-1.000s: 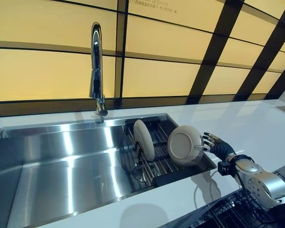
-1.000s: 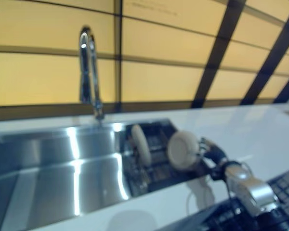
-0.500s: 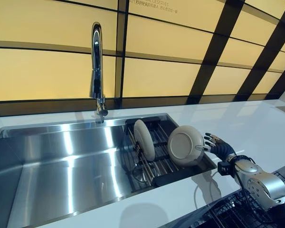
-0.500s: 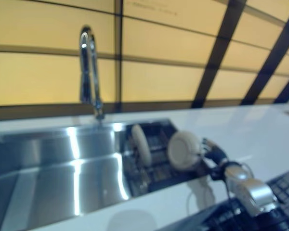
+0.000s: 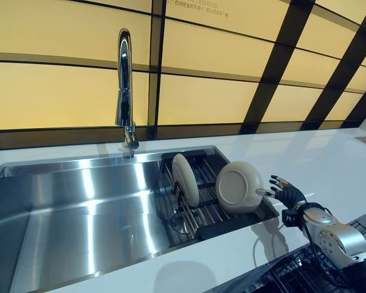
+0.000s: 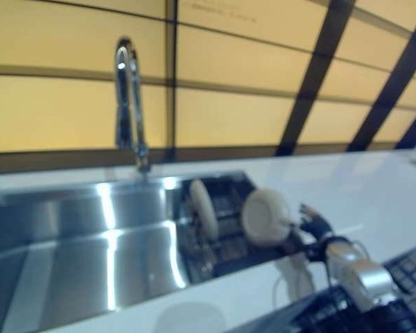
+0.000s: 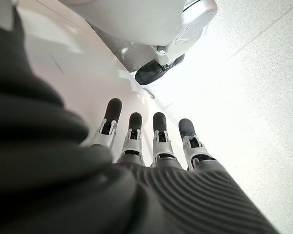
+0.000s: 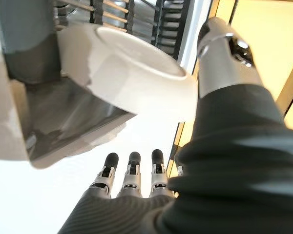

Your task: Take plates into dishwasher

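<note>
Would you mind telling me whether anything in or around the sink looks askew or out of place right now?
The nearer plate leans tilted at the sink's right edge, its rim over the counter beside the open right hand, while the other plate stands upright in the rack. Nothing looks spilled or broken.

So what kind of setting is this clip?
Most likely a kitchen: a stainless steel sink with a tall chrome faucet, and round white plates standing in a dark wire rack.
</note>
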